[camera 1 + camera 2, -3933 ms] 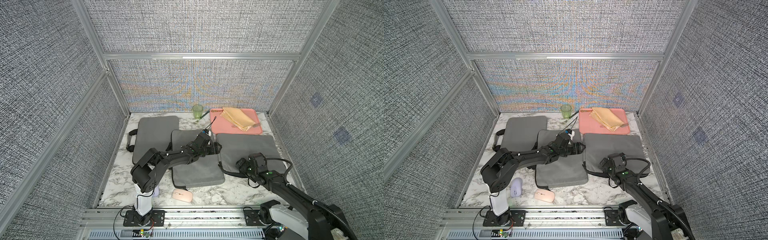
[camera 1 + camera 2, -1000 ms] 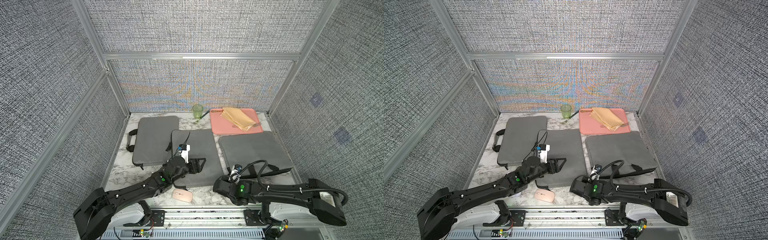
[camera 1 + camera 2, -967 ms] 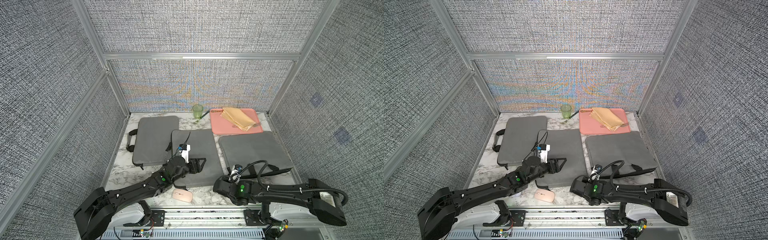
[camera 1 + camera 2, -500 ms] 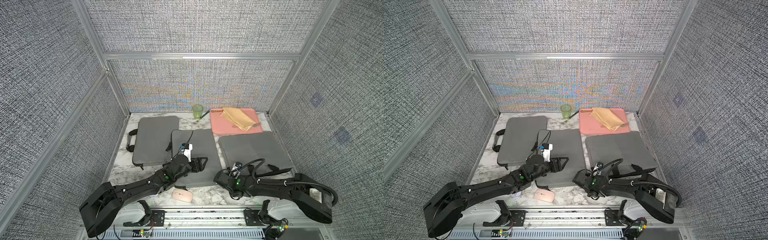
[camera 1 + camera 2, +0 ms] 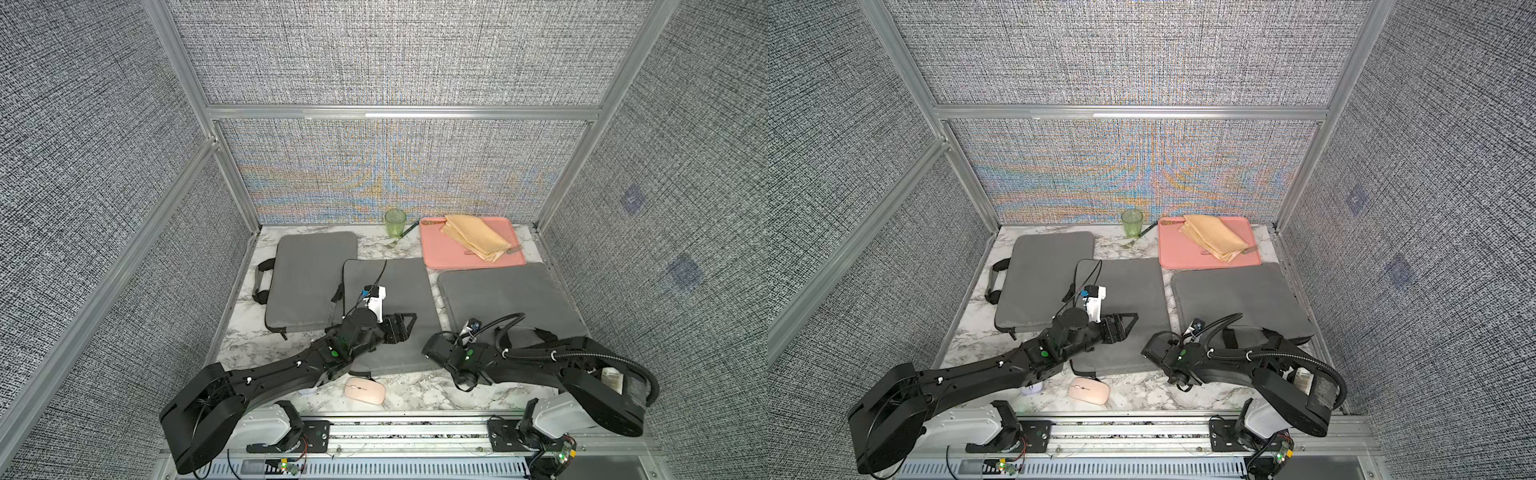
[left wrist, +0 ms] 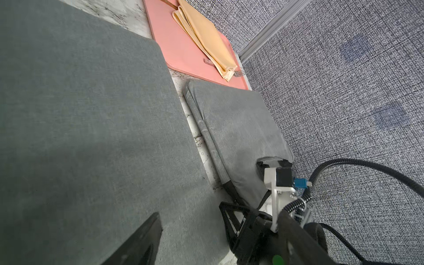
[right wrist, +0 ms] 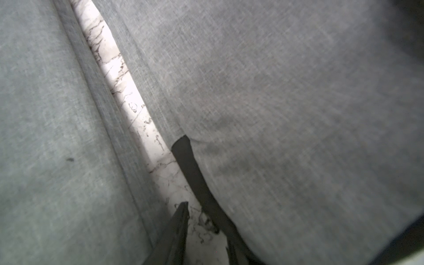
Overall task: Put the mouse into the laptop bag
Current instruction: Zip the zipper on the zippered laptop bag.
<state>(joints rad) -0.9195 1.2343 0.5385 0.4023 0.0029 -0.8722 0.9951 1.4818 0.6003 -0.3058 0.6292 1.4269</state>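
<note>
A pink mouse (image 5: 365, 390) (image 5: 1089, 390) lies on the marble at the front edge, touched by neither gripper. Three grey laptop bags lie flat: left (image 5: 311, 274), middle (image 5: 399, 286) (image 6: 91, 128) and right (image 5: 507, 295) (image 7: 298, 114). My left gripper (image 5: 401, 328) (image 5: 1123, 324) (image 6: 190, 227) hovers open over the middle bag's front part, holding nothing. My right gripper (image 5: 428, 353) (image 5: 1150, 353) (image 7: 206, 224) sits low at the gap between the middle and right bags. Its fingers stand a narrow gap apart, with the right bag's black strap (image 7: 190, 169) beside one finger.
A purple mouse (image 5: 1032, 389) peeks out under my left arm. At the back stand a green cup (image 5: 395, 222) and a pink tray (image 5: 469, 257) with a folded yellow cloth (image 5: 473, 237). Grey fabric walls close in three sides; a metal rail runs along the front.
My right gripper has moved back a little toward the gap between the bags and its jaws have narrowed. The left gripper has shifted slightly to the right and stays open.
</note>
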